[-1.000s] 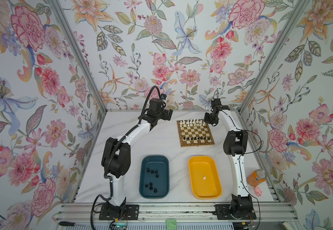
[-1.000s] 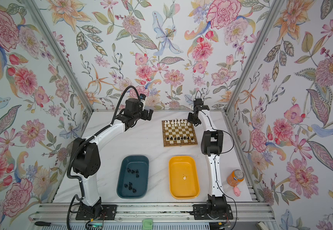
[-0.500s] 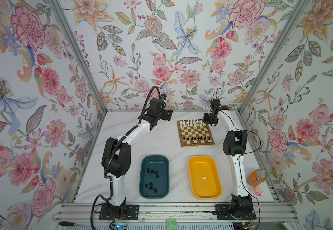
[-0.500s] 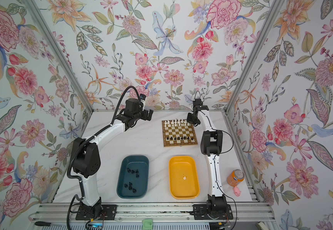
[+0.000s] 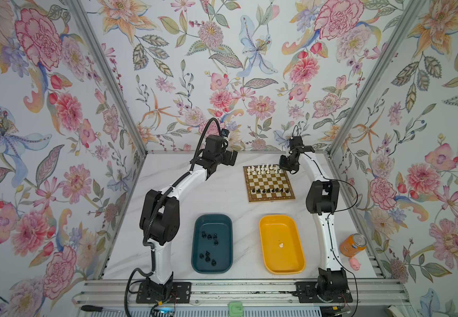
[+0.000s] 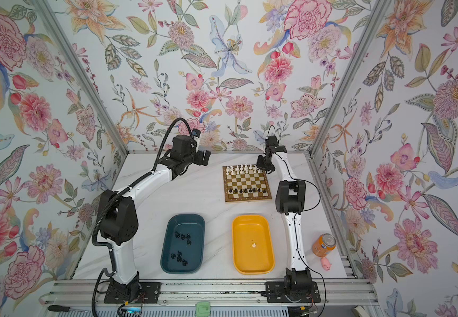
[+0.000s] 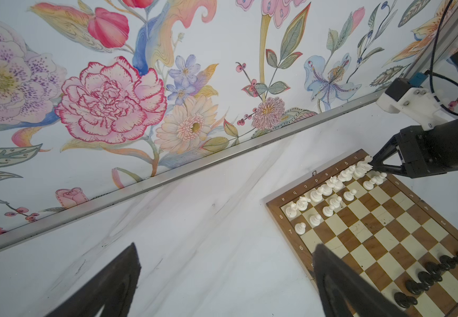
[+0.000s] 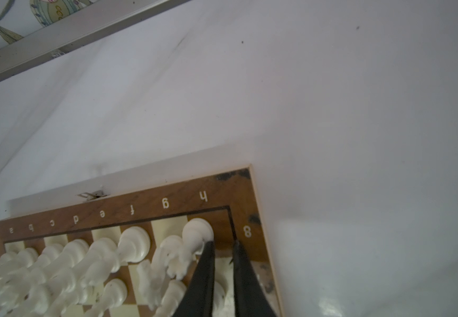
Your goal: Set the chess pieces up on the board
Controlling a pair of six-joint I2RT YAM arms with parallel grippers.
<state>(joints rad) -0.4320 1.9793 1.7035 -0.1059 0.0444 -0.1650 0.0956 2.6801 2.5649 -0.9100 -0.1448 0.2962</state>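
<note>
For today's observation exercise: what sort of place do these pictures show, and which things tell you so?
Probably a robot test cell: two arms bolted to a metal rail, a white tabletop boxed in by floral wallpaper panels, and a board staged with sorting trays.

Your right gripper (image 8: 223, 244) sits over the far right corner of the board (image 5: 269, 183), its tip beside the corner rook (image 8: 196, 233). The white chess pieces (image 5: 264, 168) run leftward from it along the far two rows; the black pawns (image 5: 270, 190) line a row nearer the arm bases. Your left gripper (image 5: 229, 158) hangs left of the board, above the desk (image 5: 222, 192). Nearer than both grippers lie two trays: the left tray (image 5: 212, 216) with several pieces in it, the right tray (image 5: 281, 270) with one. A can (image 5: 352, 244) and a toy pig (image 5: 355, 264) stand right of the right arm.
</note>
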